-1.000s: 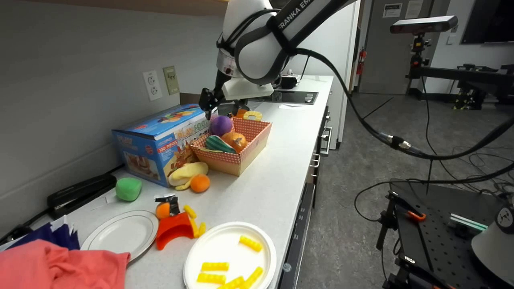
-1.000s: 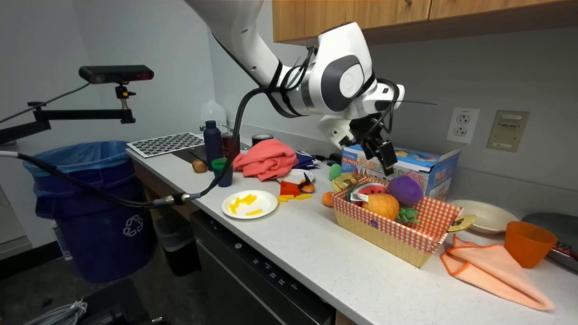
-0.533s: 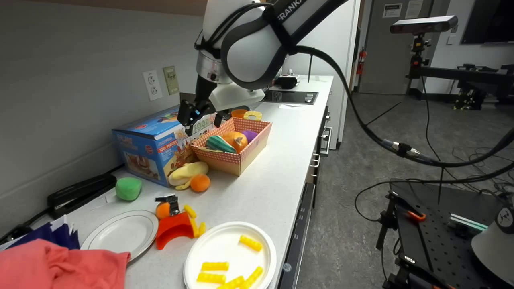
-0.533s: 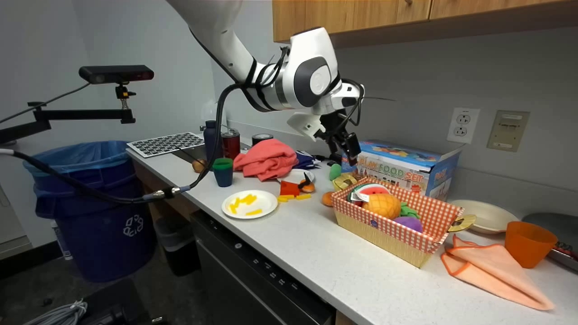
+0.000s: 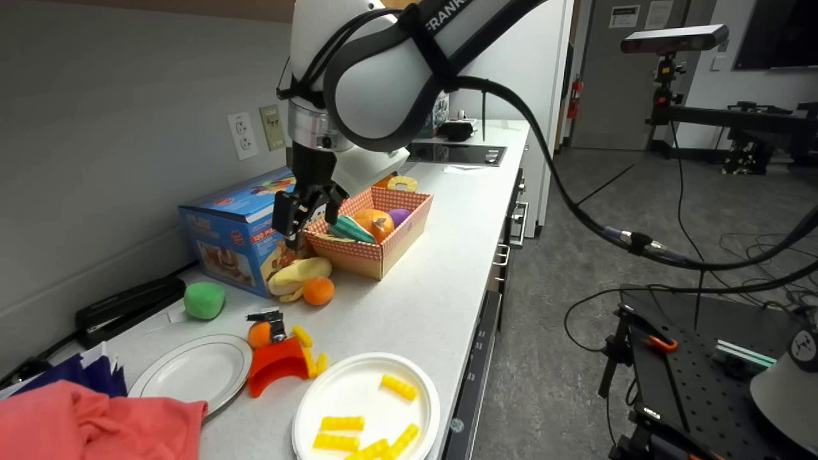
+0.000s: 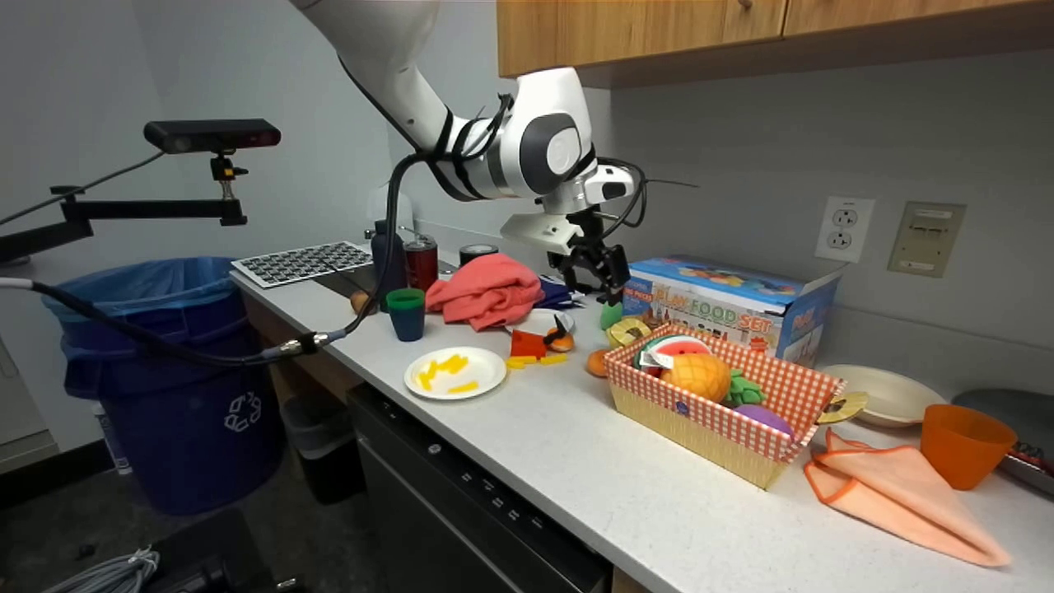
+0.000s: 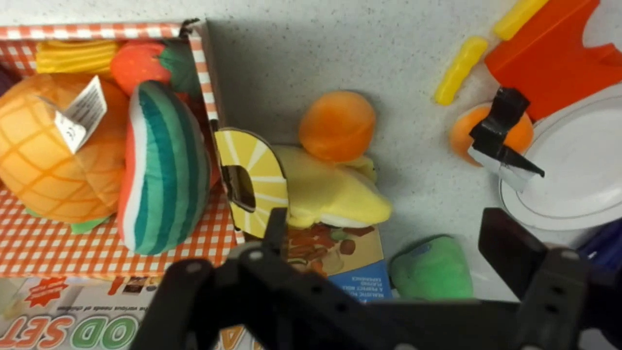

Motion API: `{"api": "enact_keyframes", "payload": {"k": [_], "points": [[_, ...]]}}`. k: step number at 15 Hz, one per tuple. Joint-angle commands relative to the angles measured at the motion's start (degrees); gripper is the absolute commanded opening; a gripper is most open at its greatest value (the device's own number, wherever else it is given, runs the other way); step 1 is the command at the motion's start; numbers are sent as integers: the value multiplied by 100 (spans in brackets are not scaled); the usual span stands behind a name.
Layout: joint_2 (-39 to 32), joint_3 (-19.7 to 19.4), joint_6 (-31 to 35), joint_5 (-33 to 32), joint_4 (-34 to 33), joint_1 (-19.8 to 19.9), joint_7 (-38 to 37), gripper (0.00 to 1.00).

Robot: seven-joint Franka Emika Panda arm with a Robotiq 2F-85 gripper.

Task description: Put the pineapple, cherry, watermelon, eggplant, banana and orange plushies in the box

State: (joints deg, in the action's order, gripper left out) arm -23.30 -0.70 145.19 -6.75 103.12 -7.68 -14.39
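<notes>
The end effector [image 7: 388, 228] is held above the counter [image 5: 447, 255] with its fingers [image 7: 510, 248] parted widely and its grip released. In the wrist view, the tip of the banana [image 7: 320, 189] and a green plush [image 7: 432, 270] are framed between the fingers. The banana is laid on the counter just beside one end of the box [image 6: 692, 435], and is partly covered in that view by a yellow slice-shaped piece [image 7: 265, 177] at the box's end. The orange [image 7: 337, 125] is rested against the banana.

Inside the box, the watermelon [image 7: 167, 175] is placed near that same end, with the pineapple [image 7: 53, 165] set against it. A small red plush [image 7: 138, 65] and a yellow ridged piece [image 7: 75, 57] are tucked along one side. The eggplant [image 6: 764, 417] is lodged toward the opposite end, partly hidden in both exterior views.

Alongside the box, a blue printed cardboard box [image 5: 220, 255] is stood, with the green plush near its end. Farther out, a small orange piece [image 7: 461, 133], topped with a black strip [image 7: 500, 112], is set near a red container [image 7: 549, 58], some yellow sticks [image 7: 460, 70] and a plate with a lined rim [image 7: 588, 160]. In an exterior view, more yellow sticks are spread on a white plate [image 5: 358, 396], and a coral cloth [image 5: 96, 425] is heaped near the lined plate. Past the eggplant's end of the box, a peach cloth [image 6: 906, 498] and an orange cup [image 6: 963, 441] are placed.
</notes>
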Motion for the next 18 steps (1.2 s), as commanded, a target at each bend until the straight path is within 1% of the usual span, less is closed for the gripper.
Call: {"api": "enact_keyframes", "payload": {"k": [1, 2, 3, 6, 10, 11, 13, 16, 18], "points": [[-243, 50, -742, -234, -501, 52, 847, 100], [-268, 24, -842, -279, -562, 42, 906, 100], [-132, 21, -504, -139, -241, 24, 615, 100], [-182, 27, -682, -196, -368, 34, 780, 100], [-182, 28, -702, -198, -383, 36, 798, 100], [-197, -20, -644, -329, -371, -18, 751, 100], [-297, -200, -383, -869, -412, -199, 587, 100], [-479, -239, -81, -1440, -537, -310, 634, 100], [-620, -226, 99, -1651, -642, -364, 720, 100]]}}
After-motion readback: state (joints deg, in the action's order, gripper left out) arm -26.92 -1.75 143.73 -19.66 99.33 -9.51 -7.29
